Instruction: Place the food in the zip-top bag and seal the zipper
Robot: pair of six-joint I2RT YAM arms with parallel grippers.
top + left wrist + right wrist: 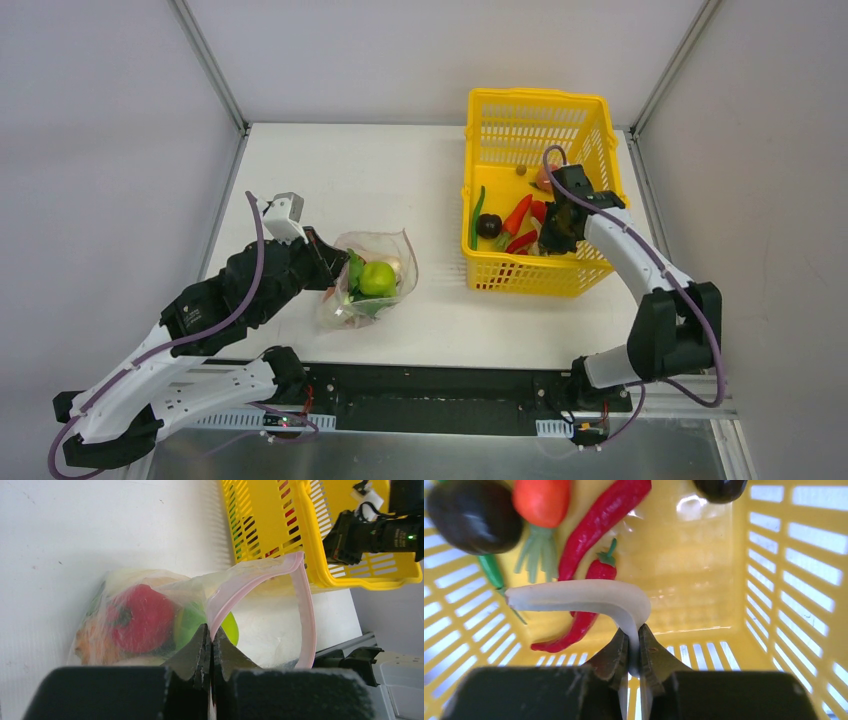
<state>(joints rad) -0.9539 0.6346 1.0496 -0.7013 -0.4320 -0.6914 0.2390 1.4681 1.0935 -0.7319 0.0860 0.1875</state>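
Observation:
The clear zip-top bag (372,280) hangs from my left gripper over the table left of centre with its mouth open. It holds a red bell pepper (142,617), a green piece (378,277) and orange pieces. My left gripper (211,637) is shut on the pink zipper strip (305,610) at the near corner of the mouth, and it also shows in the top view (325,262). My right gripper (633,645) is inside the yellow basket, shut on a bent white toy vegetable (584,597). Under it lie red chilies (604,510), a dark eggplant (471,515) and an orange-red piece (541,497).
The yellow slotted basket (540,98) stands at the back right of the white table, just right of the bag. More food lies in it: a green bean (478,215) and a dark round piece (488,226). Grey walls enclose the table on three sides.

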